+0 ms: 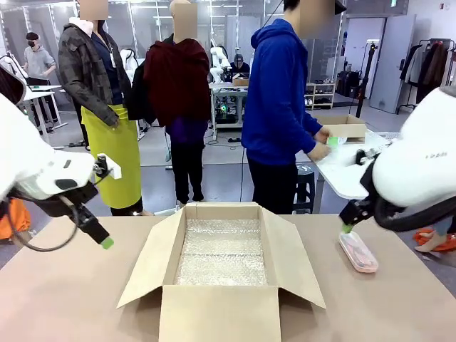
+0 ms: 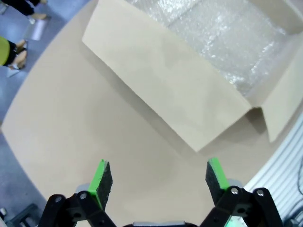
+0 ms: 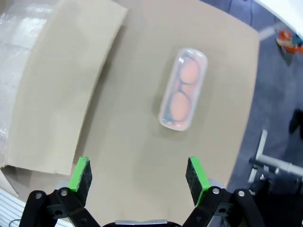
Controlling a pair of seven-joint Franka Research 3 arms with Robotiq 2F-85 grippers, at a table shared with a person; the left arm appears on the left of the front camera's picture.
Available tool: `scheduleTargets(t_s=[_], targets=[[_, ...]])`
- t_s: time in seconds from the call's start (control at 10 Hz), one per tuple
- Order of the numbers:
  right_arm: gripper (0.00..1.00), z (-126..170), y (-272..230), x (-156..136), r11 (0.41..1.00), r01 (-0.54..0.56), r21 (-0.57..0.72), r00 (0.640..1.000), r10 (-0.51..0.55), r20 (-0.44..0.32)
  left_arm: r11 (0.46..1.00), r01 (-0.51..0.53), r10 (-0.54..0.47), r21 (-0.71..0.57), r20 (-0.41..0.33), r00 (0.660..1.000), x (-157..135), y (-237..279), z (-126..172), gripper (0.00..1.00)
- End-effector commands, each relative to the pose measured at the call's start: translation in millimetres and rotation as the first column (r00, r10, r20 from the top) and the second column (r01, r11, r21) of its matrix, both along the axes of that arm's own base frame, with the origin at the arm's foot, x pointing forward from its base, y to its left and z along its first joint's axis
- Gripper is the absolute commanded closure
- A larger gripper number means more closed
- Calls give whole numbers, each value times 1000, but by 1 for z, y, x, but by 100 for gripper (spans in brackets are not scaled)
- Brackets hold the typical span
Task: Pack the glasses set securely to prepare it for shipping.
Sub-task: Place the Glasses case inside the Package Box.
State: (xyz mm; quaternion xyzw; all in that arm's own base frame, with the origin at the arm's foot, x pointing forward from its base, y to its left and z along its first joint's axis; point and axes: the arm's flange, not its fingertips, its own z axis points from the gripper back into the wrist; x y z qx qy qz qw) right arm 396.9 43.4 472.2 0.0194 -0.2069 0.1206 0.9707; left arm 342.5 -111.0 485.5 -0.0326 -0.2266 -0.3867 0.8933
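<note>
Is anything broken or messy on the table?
Nothing stands out. The case lies flat and shut on the table, right of the box. The box stands open, with bubble wrap spread flat on its bottom.

The box (image 1: 217, 313) stands open in the middle of the surface (image 1: 64, 299), near the robot's edge, with bubble wrap (image 1: 222, 253) lying on its floor. Right of the box, apart from its right flap (image 1: 296, 256), the glasses case (image 1: 358, 251) lies flat on the surface, between that flap and the surface's right edge. The right tool (image 3: 139, 172) hangs above the surface near the case, not touching it. The left tool (image 2: 154, 175) hangs over the surface left of the box. A person (image 1: 278, 107) stands behind the far edge.
</note>
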Motion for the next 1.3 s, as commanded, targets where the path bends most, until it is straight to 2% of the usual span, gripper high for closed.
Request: scheduleTargets(t_s=[0.0, 0.1, 0.2, 0.3, 0.4, 0.7, 0.8, 1.0, 1.2], targets=[[0, 1, -12, 12, 991, 123, 52, 992, -121, -23, 994, 86, -85, -68, 26, 996, -26, 24, 4, 0], [0, -1, -20, 19, 987, 146, 69, 989, -144, -34, 990, 110, -106, -87, 50, 993, -32, 28, 7, 0], [0, -4, -25, 25, 983, 166, 77, 986, -164, -31, 991, 83, -76, -104, 64, 995, -34, 31, 9, 0], [0, -1, -22, 24, 983, 146, 108, 989, -147, 10, 988, 71, -61, -140, 75, 995, -32, 32, 9, 0], [0, 0, -32, 16, 990, 134, 51, 991, -133, -29, 996, 63, -59, -67, 62, 996, -12, 24, 30, 0], [0, -3, -31, 20, 987, 143, 68, 990, -142, -27, 996, 63, -59, -67, 62, 996, -12, 24, 30, 0], [0, -6, -40, 39, 978, 165, 127, 983, -152, -104, 996, 63, -59, -67, 62, 996, -12, 24, 30, 0], [0, -27, -47, 72, 959, 260, 116, 950, -233, -207, 996, 63, -59, -67, 62, 996, -12, 24, 30, 0], [0, -46, -55, 105, 945, 287, 158, 937, -242, -250, 996, 63, -59, -67, 62, 996, -12, 24, 30, 0]])
